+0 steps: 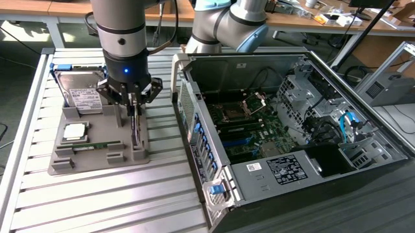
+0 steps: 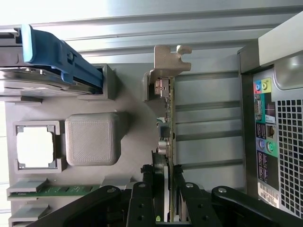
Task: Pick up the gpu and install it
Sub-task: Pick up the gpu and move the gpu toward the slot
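Note:
The gpu stands on its edge in a slot of the grey holder tray, left of the open computer case. In the wrist view I see the gpu edge-on, its metal end bracket furthest from the gripper. My gripper hangs straight down over the card. Its black fingers sit on either side of the card's near end and press against both faces, so the gripper is shut on the gpu. The card's lower edge still sits at the tray.
On the same tray are a silver hard drive in a blue carrier, a processor and a green memory stick. The open case with its motherboard lies to the exterior view's right; its rear panel is close by.

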Tool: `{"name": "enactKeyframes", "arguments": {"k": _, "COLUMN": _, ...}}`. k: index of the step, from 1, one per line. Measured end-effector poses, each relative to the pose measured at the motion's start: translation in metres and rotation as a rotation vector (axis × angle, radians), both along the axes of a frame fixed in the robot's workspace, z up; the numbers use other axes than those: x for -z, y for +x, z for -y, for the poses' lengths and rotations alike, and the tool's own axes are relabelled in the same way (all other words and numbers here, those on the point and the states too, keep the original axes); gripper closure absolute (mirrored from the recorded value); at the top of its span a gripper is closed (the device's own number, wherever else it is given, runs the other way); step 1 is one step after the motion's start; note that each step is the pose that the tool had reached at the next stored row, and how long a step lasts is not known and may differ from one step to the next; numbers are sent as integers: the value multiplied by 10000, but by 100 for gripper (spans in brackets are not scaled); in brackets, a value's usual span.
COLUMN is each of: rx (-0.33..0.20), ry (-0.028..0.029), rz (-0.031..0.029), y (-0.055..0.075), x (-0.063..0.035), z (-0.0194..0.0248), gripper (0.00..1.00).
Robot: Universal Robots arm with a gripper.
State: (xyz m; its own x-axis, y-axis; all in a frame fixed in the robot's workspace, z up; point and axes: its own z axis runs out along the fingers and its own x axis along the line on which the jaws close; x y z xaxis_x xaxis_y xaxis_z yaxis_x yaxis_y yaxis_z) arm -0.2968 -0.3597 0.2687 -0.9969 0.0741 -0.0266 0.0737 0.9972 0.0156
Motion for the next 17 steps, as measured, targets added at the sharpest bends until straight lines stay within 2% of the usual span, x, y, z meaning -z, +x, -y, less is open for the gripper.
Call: {"name": "enactKeyframes", "arguments": {"k": 17, "rx": 0, "ry": 0, "rz": 0, "y": 0, "x": -53, "z": 0, "gripper": 73}}
